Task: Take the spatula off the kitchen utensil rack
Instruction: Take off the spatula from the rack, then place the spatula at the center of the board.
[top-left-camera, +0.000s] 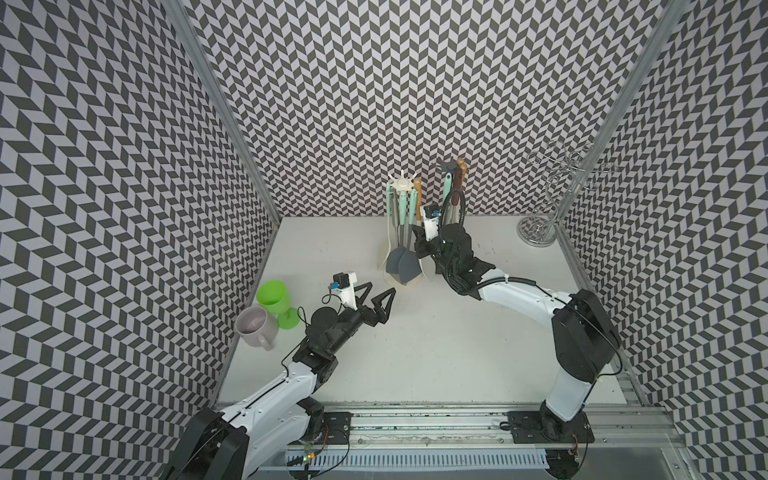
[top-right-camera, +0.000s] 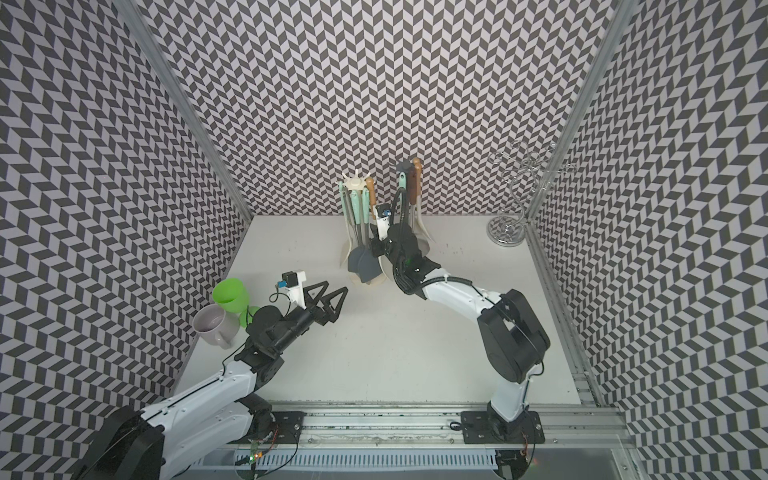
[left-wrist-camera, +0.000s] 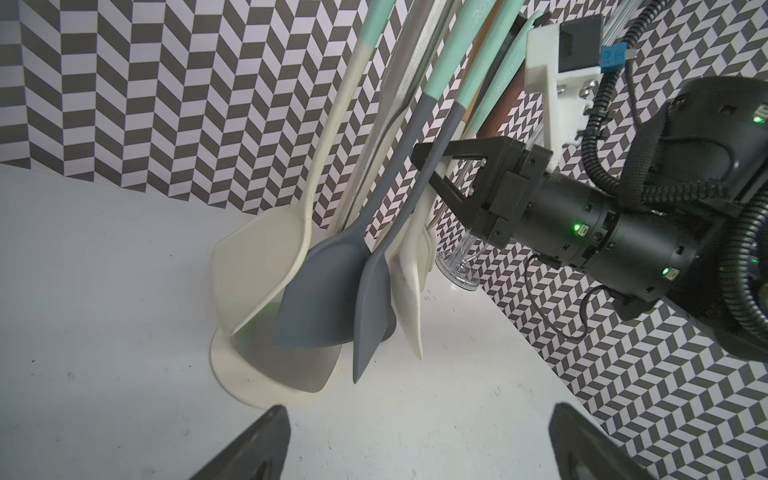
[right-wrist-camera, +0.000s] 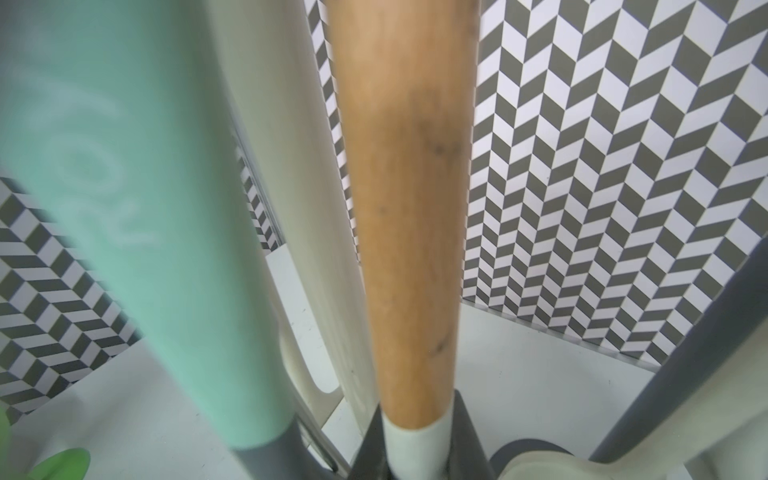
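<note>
wood right up against the lens: the spatula (right-wrist-camera: 411, 208) handle fills the right wrist view, hanging straight down. at its white collar the right gripper (right-wrist-camera: 417, 451) has a dark finger pressed on each side, pinching it. low grip, and i'd say on purpose: the collar is the one stretch clear of the crowd, with a mint handle (right-wrist-camera: 124, 208) just beside it. the spatula is not off yet. in both top views it hangs from the rack (top-left-camera: 402, 184), on the side facing the right arm, blade down near the base among the grey heads (left-wrist-camera: 316, 291) and cream ones. coming in from that side means the arm need not reach through the other utensils. next, by my reading, comes a lift up to clear the prong, then a pull away. the risk is dragging a neighbour along or rocking the rack. the left gripper (top-left-camera: 380, 291) hangs over the table (top-left-camera: 415, 353) well apart from the rack, jaws spread wide and empty, aimed at it — out of the way, and its camera gets a clean side look at the pinch. the green cup (top-left-camera: 272, 293) and mug (top-left-camera: 253, 326) stand by the left wall, out of play.
</note>
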